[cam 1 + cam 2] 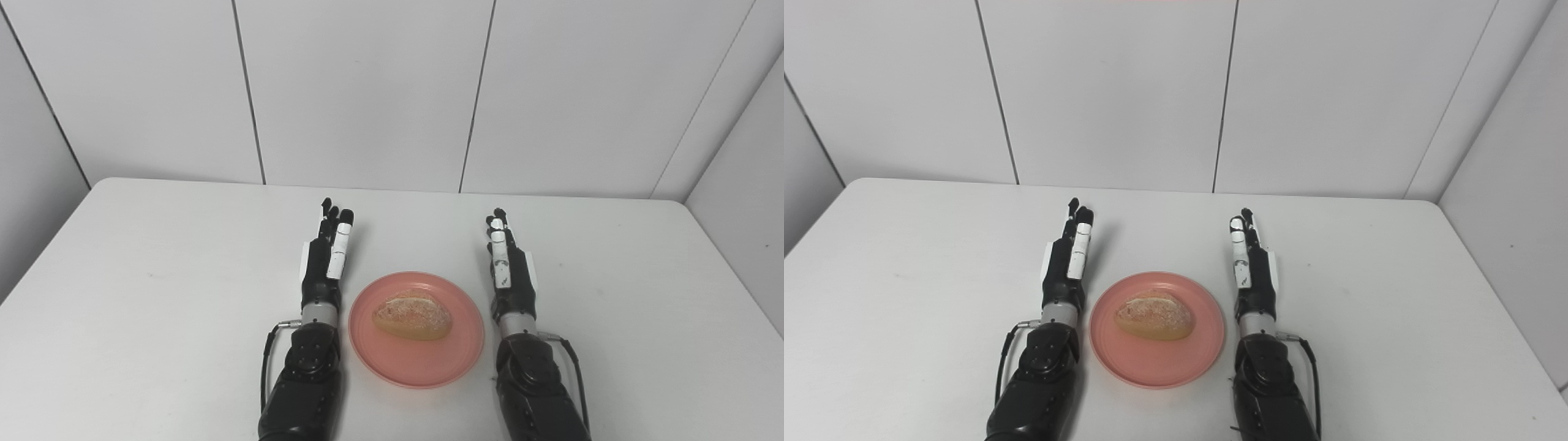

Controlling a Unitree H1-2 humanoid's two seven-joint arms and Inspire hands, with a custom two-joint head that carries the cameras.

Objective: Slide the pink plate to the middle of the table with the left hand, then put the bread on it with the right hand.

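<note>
Hands first: your left hand (323,263) lies stretched out flat, fingers (340,242) straight and close together, pointing toward the far wall, holding nothing. Your right hand (509,266) mirrors it on the other side, fingers extended, palm empty. Both sit edge-up just above or on the surface; you cannot tell from these views whether they touch it.

Between the two forearms you see the pink plate (422,364), near the middle of the surface and closer to its near edge. Its left rim lies just beside your left wrist, its right rim just beside your right wrist, without clear contact on either side. The bread (413,315), a pale, crusty oval roll, rests on the plate, slightly toward its far half.

Moving outward, the surface (153,288) is a plain white tabletop with rounded far corners and a few faint specks. Behind it stands a wall of white panels (367,92) split by thin dark seams, and angled side panels close the space in on your left and right.
</note>
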